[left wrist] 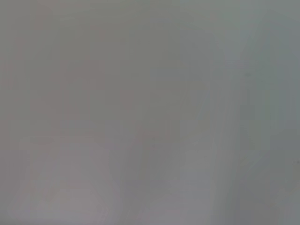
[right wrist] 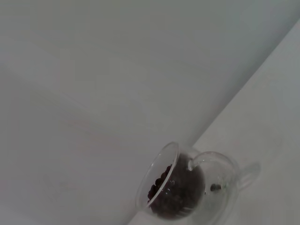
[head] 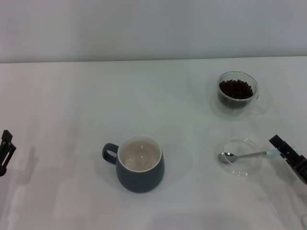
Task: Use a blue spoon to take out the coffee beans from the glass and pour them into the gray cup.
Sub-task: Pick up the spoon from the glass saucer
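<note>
The gray cup [head: 141,172] stands upright in the middle of the white table, empty, with its handle to the left. The glass [head: 238,103] stands at the far right, holding coffee beans [head: 235,88]. The blue spoon [head: 242,155] lies across a flat clear saucer [head: 245,170] in front of the glass, bowl to the left and pale handle to the right. My right gripper [head: 288,154] is right at the tip of the spoon's handle, low over the table. The right wrist view shows the glass [right wrist: 213,187] and the beans [right wrist: 173,192]. My left gripper [head: 5,151] is parked at the left edge.
The white table [head: 72,105] runs back to a pale wall. The left wrist view shows only a blank grey surface.
</note>
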Controlling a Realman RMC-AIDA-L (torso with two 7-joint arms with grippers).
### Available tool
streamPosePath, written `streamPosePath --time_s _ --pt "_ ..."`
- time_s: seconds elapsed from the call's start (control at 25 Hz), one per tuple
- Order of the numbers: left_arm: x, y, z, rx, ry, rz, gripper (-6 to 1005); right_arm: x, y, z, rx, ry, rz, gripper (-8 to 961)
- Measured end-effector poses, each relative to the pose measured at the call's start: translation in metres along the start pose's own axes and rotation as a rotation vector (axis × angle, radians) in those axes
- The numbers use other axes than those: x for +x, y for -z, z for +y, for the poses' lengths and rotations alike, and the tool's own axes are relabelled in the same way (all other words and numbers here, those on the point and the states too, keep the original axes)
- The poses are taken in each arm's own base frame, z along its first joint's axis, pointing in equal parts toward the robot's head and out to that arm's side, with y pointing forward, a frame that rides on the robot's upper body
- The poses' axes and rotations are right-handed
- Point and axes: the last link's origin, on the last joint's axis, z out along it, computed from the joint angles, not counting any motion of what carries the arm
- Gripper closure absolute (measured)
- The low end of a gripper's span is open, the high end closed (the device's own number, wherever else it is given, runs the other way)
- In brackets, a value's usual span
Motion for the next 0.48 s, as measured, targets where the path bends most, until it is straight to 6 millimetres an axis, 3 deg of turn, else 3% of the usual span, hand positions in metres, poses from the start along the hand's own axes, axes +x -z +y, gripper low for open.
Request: streamPosePath --time_s 0.28,0.48 --pt "0.0004 0.0003 -0.0015 0.004 -0.001 0.002 107 0.0008 -0.0001 0.0001 0.001 -0.01 0.002 249" --pt "0.0013 0.0001 -0.0022 0.006 -0.001 0.006 107 0.0019 0.0 0.0019 -0.008 -0.019 0.001 454"
